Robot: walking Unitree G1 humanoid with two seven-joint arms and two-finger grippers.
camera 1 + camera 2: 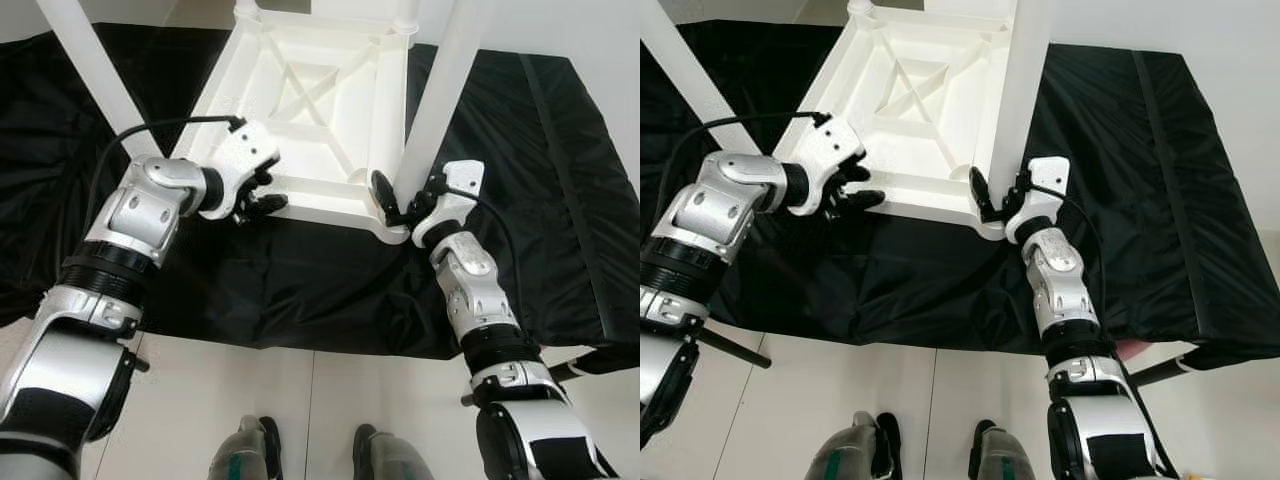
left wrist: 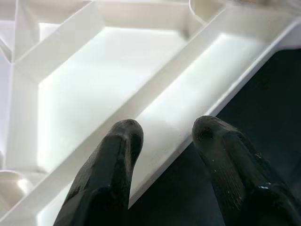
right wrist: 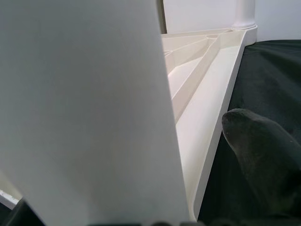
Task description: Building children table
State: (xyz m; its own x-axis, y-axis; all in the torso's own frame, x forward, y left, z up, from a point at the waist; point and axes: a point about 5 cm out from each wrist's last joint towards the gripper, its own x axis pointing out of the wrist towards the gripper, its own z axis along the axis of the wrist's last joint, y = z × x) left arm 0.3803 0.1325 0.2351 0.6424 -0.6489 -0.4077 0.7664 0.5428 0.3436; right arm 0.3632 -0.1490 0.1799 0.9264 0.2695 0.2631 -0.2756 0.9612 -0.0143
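Observation:
A white plastic table top [image 1: 320, 60] lies upside down on a black cloth [image 1: 300, 290], ribs facing up. A white leg [image 1: 440, 90] stands in its near right corner, and another leg [image 1: 95, 70] rises at the left. My left gripper [image 1: 262, 197] is open at the near left rim, its fingers [image 2: 113, 160] spread just over that edge. My right gripper [image 1: 405, 205] is open around the base of the near right leg. One black finger [image 1: 383, 192] sits left of the leg, and the other finger [image 3: 263, 155] is over the cloth, a small gap from the leg.
The black cloth covers a raised work table under the table top and runs out to the right [image 1: 570, 150]. Pale floor tiles [image 1: 300, 400] lie in front of it, with my feet [image 1: 250, 455] at the bottom edge. A white wall [image 1: 600, 40] stands at the far right.

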